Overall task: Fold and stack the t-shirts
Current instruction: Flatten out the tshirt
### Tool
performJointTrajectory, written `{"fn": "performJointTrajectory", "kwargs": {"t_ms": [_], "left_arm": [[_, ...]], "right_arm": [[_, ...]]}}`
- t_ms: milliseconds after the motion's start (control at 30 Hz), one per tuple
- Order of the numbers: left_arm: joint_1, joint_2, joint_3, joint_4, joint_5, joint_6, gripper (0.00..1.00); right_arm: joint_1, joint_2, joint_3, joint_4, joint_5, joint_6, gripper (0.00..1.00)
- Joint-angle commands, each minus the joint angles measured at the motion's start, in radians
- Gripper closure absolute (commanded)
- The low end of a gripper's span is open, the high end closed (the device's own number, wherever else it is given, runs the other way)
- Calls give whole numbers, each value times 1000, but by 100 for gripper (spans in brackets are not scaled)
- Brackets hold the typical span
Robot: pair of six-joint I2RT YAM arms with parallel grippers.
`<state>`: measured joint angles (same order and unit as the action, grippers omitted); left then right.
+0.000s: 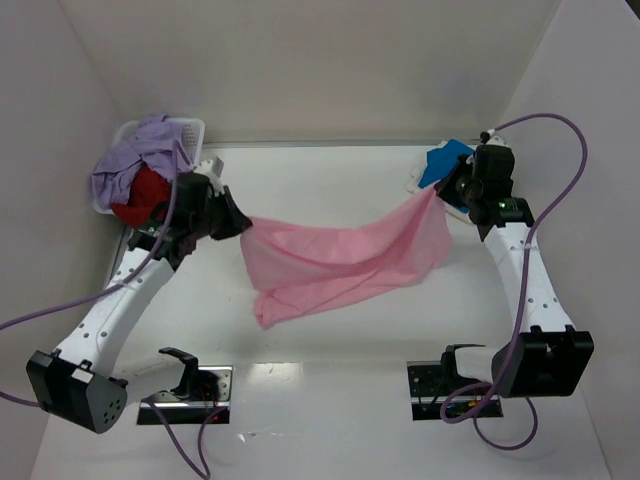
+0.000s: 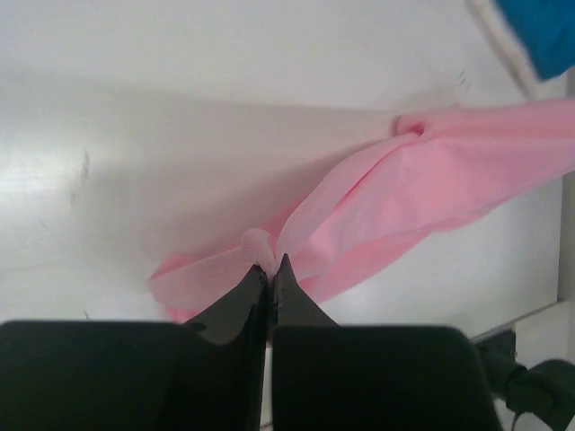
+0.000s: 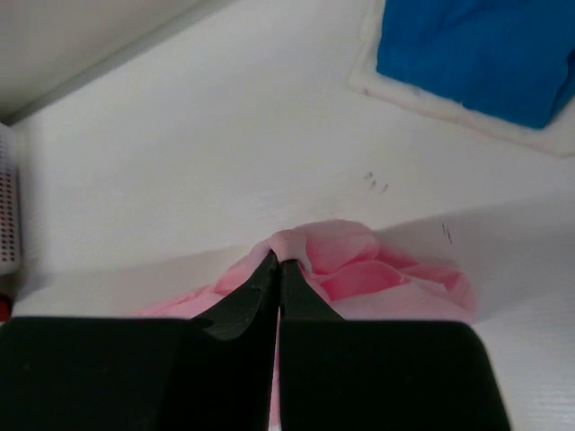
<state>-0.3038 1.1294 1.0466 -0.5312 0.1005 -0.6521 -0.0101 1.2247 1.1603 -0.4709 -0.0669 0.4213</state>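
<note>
The light pink t-shirt point(image 1: 335, 262) hangs stretched between both grippers above the table's middle, its lower part sagging down to the table. My left gripper point(image 1: 243, 226) is shut on its left corner point(image 2: 260, 247). My right gripper point(image 1: 437, 192) is shut on its right corner point(image 3: 296, 242). The bright blue t-shirt point(image 1: 444, 163) lies folded at the back right, behind the right gripper, and shows in the right wrist view point(image 3: 476, 49). The lavender t-shirt point(image 1: 135, 155) and the red t-shirt point(image 1: 140, 197) are heaped in the basket at the back left.
A white perforated basket point(image 1: 190, 129) stands at the back left corner, against the wall. A white pad point(image 3: 449, 108) lies under the blue t-shirt. Walls close in the table at the back and both sides.
</note>
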Motion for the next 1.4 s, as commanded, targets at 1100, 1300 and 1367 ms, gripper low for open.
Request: {"fn": "performJointTrajectory", "kwargs": {"t_ms": [1100, 1300, 1367], "left_arm": [[98, 82, 383, 7, -78, 312, 100], [98, 102, 337, -3, -65, 332, 100], [98, 112, 326, -3, -65, 332, 100]], "right_arm": [[42, -212, -135, -131, -278, 28, 1], [289, -62, -209, -34, -176, 88, 1], [381, -31, -209, 23, -140, 115, 1]]}}
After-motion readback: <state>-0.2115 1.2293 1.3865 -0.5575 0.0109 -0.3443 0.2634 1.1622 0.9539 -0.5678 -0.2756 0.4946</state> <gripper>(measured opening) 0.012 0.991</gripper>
